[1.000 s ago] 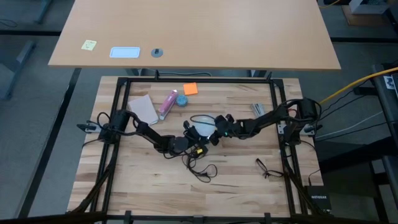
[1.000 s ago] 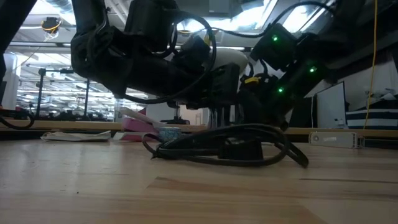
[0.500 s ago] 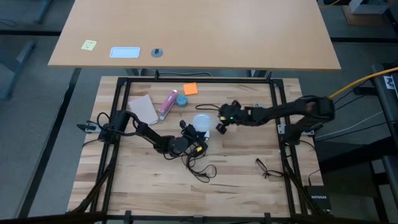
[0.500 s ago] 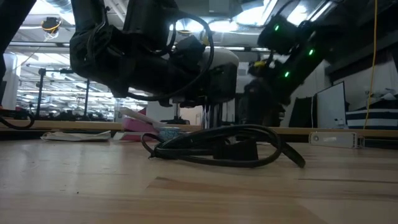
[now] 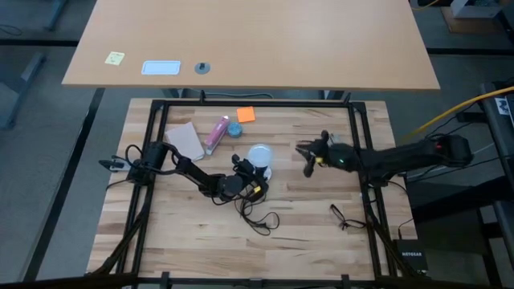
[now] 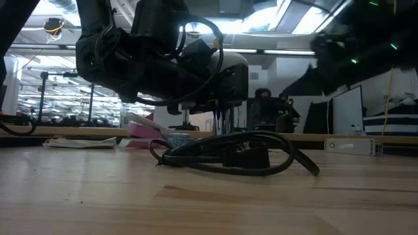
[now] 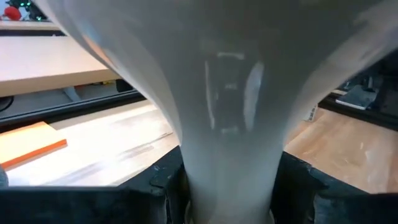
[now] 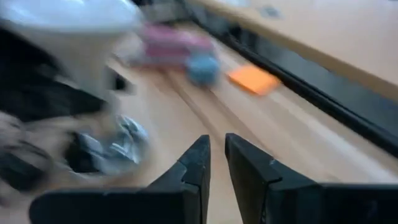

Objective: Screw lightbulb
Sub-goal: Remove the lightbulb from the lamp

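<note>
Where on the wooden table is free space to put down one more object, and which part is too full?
Bare wood lies at the near left corner of the table, and between the glasses and black cord. Crowded: the middle, where the left gripper holds the lightbulb, and around the pink tube.

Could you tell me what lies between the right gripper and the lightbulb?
Nothing: in the high view only bare wooden table separates the right gripper from the lightbulb.
</note>
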### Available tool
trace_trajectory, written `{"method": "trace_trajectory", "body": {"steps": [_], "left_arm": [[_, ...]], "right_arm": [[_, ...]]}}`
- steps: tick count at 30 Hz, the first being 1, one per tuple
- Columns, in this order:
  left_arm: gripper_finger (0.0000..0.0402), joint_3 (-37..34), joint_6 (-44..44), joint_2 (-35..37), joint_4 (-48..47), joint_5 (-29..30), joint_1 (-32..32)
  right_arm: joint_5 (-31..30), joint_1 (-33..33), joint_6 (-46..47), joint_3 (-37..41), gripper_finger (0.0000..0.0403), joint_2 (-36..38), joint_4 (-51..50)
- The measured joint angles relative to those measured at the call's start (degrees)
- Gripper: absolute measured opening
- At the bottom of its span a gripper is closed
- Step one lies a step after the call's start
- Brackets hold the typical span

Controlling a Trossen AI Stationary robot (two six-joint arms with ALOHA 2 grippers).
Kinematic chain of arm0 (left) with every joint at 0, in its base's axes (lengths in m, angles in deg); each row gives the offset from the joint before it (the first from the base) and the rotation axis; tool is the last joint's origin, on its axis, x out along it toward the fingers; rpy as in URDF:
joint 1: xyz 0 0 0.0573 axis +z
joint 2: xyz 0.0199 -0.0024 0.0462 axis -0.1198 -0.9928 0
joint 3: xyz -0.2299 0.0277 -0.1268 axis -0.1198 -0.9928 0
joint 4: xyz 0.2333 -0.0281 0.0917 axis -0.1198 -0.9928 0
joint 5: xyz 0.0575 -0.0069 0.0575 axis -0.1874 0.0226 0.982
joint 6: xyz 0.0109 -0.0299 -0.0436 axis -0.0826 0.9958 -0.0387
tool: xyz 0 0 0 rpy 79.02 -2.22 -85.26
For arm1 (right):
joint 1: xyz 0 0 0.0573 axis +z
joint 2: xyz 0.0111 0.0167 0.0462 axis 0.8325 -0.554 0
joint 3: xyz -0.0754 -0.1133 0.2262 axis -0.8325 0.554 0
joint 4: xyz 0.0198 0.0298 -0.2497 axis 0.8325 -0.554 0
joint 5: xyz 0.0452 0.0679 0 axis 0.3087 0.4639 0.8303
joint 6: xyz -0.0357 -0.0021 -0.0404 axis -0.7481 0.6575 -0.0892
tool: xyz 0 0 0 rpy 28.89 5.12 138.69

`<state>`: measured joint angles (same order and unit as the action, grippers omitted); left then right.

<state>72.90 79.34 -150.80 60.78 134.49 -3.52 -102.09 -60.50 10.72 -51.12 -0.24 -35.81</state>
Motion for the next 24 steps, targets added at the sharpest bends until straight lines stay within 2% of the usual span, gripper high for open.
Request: {"method": "trace_trajectory", "body": {"steps": [2,5,8,12,17,20,24], "left_arm": [[0.0160,0.00,1.02,0.00,0.13,-0.39,0.22],[0.0160,0.00,3.35,0.02,1.76,-1.90,0.77],[0.0160,0.07,6.69,0.09,2.92,-6.29,2.13],[0.0160,0.07,12.57,0.09,2.59,-12.76,4.69],[0.0160,0.11,16.85,0.09,3.38,-18.14,7.24],[0.0160,0.12,18.14,0.12,5.62,-21.78,8.16],[0.0160,0.13,15.25,0.13,6.22,-22.21,8.48]], "right_arm": [[0.91,1.25,2.12,6.35,0.0060,-2.91,15.99],[-1.66,2.08,5.39,10.99,0.0060,-7.76,27.29],[-3.59,1.88,7.50,10.41,0.0060,-12.39,27.89],[-3.60,1.88,5.87,6.08,0.0060,-19.29,27.95],[-2.89,1.90,5.40,0.09,0.0060,-28.67,28.04],[-1.24,1.90,5.54,-2.96,0.0060,-33.38,27.91],[1.73,1.90,5.64,-5.46,0.0060,-36.63,27.90]]}}
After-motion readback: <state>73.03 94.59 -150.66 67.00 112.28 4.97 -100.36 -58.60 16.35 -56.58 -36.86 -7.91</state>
